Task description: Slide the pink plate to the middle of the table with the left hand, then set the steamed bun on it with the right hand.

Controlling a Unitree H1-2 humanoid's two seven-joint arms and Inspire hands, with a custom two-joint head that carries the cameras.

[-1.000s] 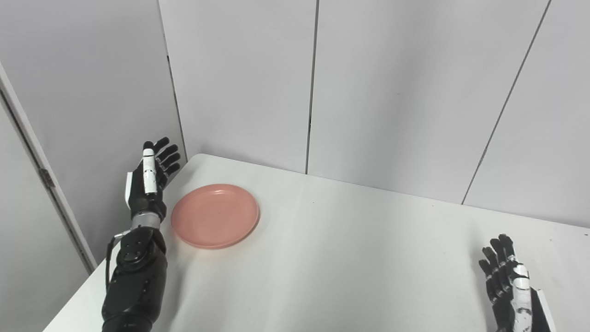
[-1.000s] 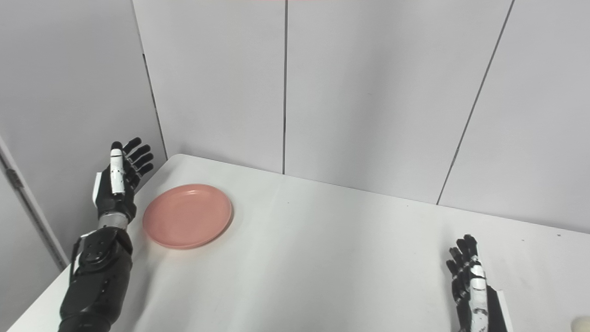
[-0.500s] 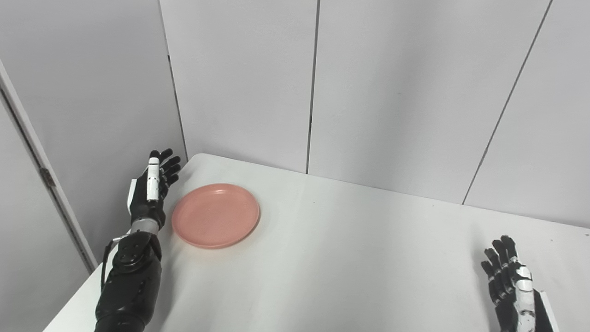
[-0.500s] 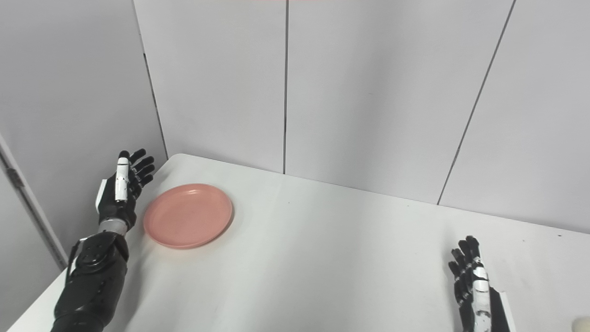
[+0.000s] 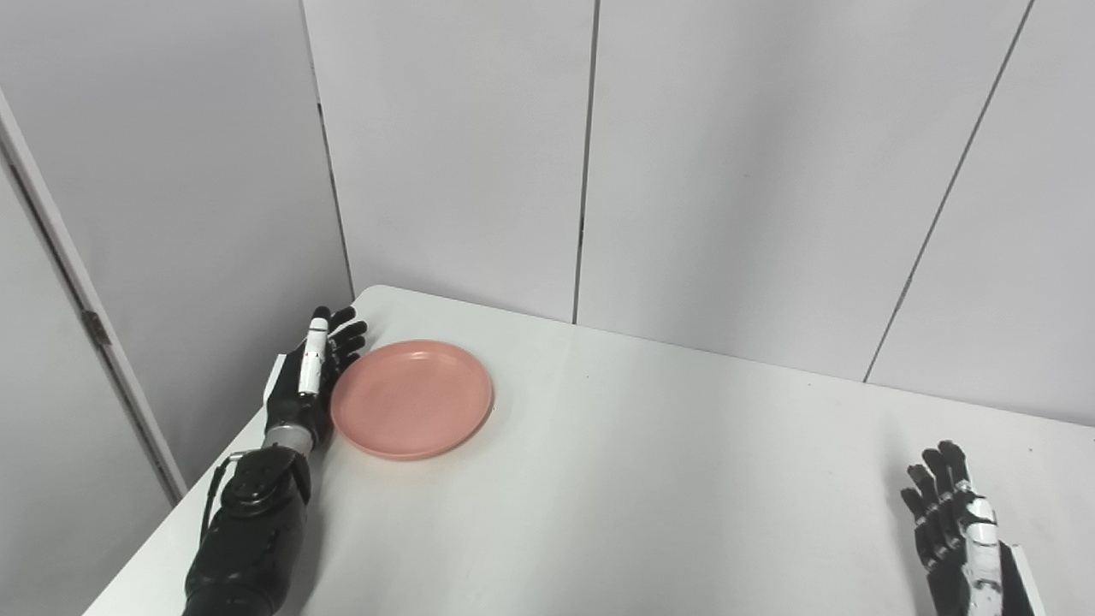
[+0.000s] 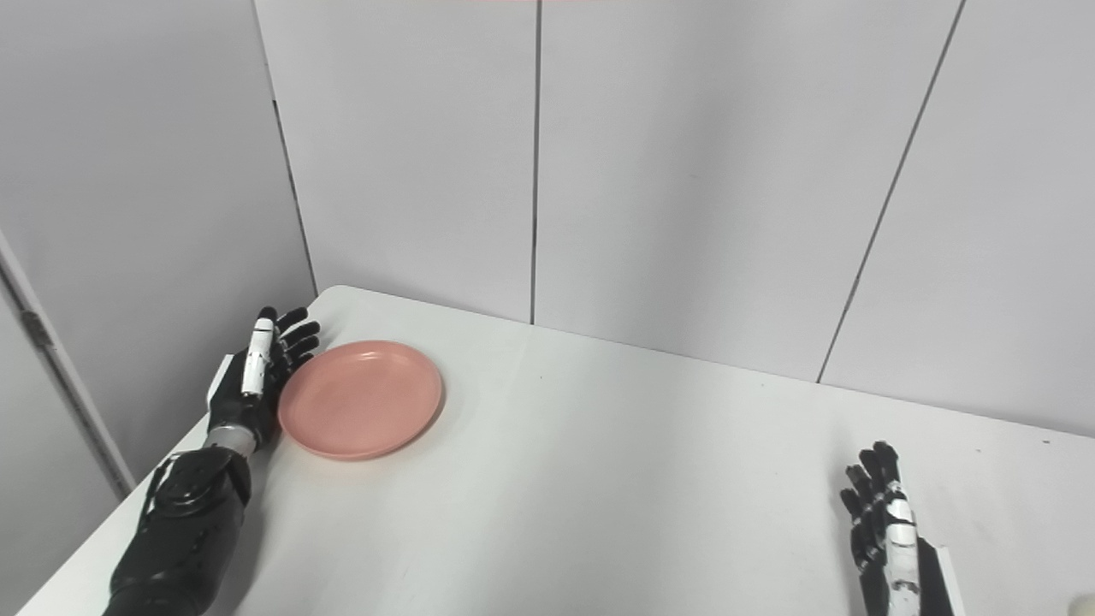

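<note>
- The pink plate (image 5: 411, 398) lies at the desk's (image 5: 650, 479) far left corner, just beside the left hand (image 5: 310, 381), whose fingers (image 5: 346, 335) are spread and straight, holding nothing and lining the plate's left rim; contact cannot be confirmed.
- The slide to the middle looks not yet done: the plate lies well left of centre.
- The right hand (image 6: 885, 530) waits at the near right, fingers extended and apart, holding nothing.
- A pale sliver (image 6: 1085, 601) right of those fingers may be the steamed bun; its placement remains.
</note>
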